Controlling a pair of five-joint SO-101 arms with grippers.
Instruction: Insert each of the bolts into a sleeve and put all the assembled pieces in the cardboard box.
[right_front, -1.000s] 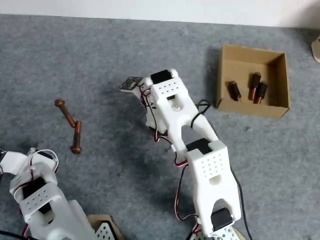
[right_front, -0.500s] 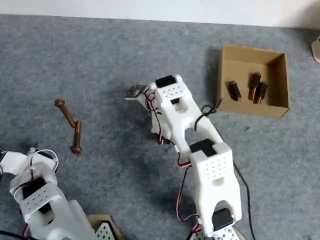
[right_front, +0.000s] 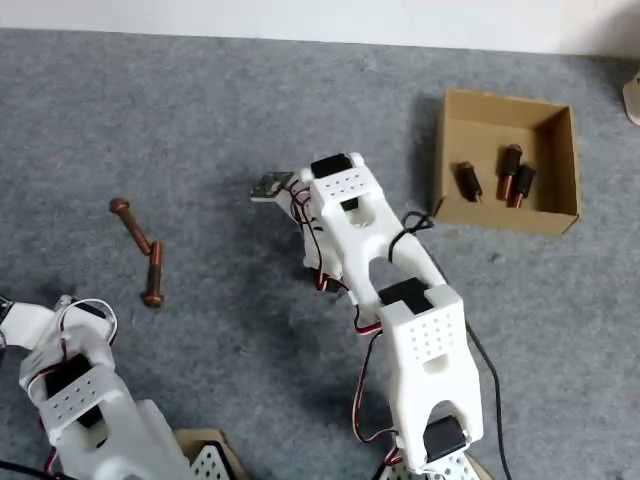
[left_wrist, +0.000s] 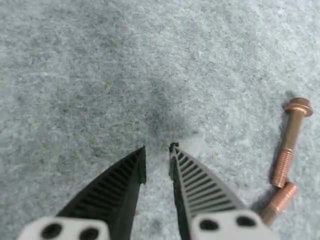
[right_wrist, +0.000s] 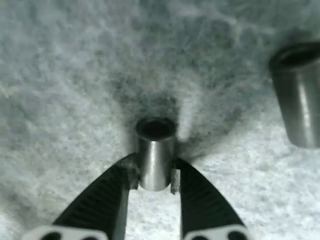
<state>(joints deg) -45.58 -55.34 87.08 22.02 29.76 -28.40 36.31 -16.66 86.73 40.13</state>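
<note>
Right gripper (right_wrist: 154, 181) is clamped on a metal sleeve (right_wrist: 156, 150), one fingertip on each side, and a second sleeve (right_wrist: 297, 95) is close by. Left gripper (left_wrist: 156, 161) hangs a crack open, gripping nothing. From the high view, 2 bolts (right_front: 154, 272) lie at 9 o'clock on the table (right_front: 200, 100). The cardboard box (right_front: 500, 215) sits at 2 o'clock with 3 assembled pieces (right_front: 509, 170) inside.

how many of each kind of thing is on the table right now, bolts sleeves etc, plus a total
loose bolts: 2
sleeves: 2, the first held in the right gripper
assembled pieces: 3, all in the box
cardboard box: 1
total: 8
</note>
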